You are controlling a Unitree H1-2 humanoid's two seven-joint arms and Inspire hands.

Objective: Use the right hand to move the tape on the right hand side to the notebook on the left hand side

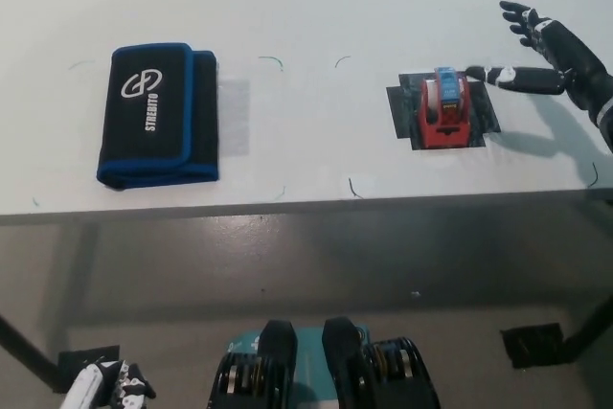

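Head view: my black right hand (544,50) hovers at the table's (316,7) right edge, fingers spread wide and holding nothing, one fingertip reaching toward nine o'clock and nearly at the tape. That tape (444,109), a red dispenser with a blue roll on top, sits on a dark patch just beside the hand at about its eight o'clock, long axis running twelve to six. The notebook (157,114), black with blue trim, lies well apart toward nine o'clock on the table's left side. My right hand is plainly the nearer one; my white left hand (103,389) rests low at seven o'clock, below the table, and I cannot tell its fingers' state.
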